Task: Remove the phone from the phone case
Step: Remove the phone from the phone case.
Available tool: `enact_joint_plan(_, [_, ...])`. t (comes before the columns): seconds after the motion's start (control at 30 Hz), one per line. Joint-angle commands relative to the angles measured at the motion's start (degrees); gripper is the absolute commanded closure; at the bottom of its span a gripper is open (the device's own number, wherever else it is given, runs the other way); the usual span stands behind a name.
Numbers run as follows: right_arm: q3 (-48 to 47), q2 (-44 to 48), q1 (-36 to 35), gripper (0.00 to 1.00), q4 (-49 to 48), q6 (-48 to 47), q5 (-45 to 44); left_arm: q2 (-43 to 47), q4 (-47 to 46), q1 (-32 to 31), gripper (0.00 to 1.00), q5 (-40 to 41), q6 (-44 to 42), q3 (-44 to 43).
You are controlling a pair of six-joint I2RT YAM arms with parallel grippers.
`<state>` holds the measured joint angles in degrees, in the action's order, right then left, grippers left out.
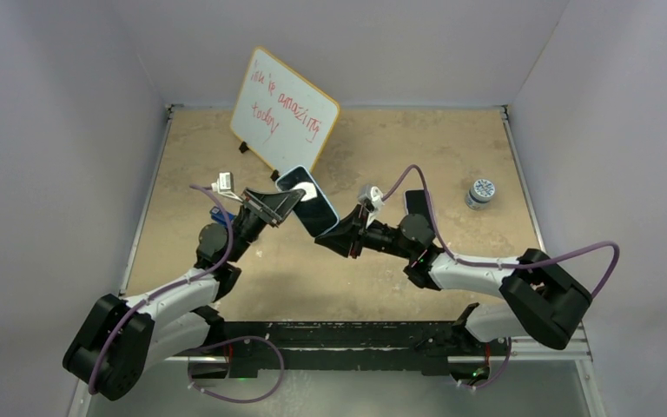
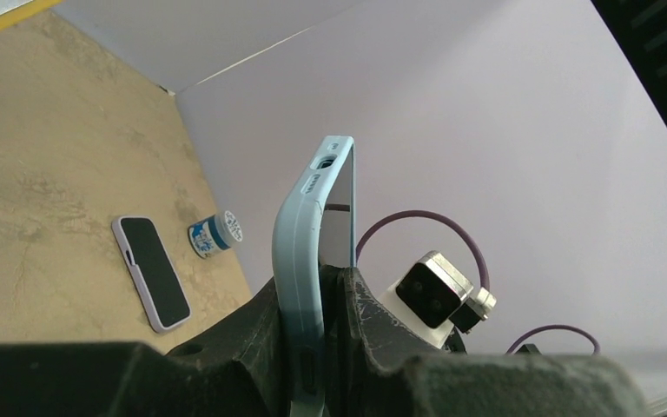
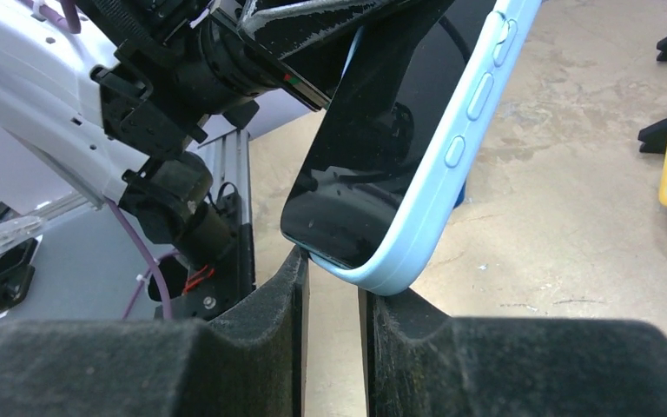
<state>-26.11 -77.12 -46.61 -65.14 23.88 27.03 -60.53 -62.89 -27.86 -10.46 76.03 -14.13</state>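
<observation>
While up in the air over the table (image 1: 382,287), runs long-ways from near right to far left, dark screen of the phone (image 3: 373,148) up. Touches the right gripper (image 3: 332,282) with the near corner of the phone case (image 3: 452,174); cannot tell if pinched there. Sits squeezed tight in the left gripper (image 2: 313,291) farther back.

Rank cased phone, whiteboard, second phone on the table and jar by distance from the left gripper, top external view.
1. cased phone: clamped in the fingers of the left gripper.
2. whiteboard: just behind, toward the far wall.
3. second phone: flat on the table, right side.
4. jar: farthest right.
</observation>
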Motion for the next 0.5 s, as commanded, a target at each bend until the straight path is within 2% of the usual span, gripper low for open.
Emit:
enact_joint_plan(0.0, [-1.2, 0.3, 0.5, 1.00, -3.9, -2.3, -2.2, 0.3, -4.6, -0.6, 1.00, -4.7, -3.5, 0.8])
enact_joint_plan(0.17, [0.7, -1.3, 0.5, 1.00, -12.7, 3.4, -2.0, 0.3, -6.6, -0.5, 1.00, -4.5, -2.1, 2.2])
enact_joint_plan(0.37, [2.0, -1.4, 0.5, 1.00, -11.9, 5.0, -6.1, 0.2, -7.2, -0.5, 1.00, -8.1, -1.8, 1.2])
enact_joint_plan(0.47, [2.3, -0.6, 0.6, 0.95, -10.9, 4.8, -6.7, 0.5, -7.2, 0.6, 1.00, -10.2, -1.9, 1.2])
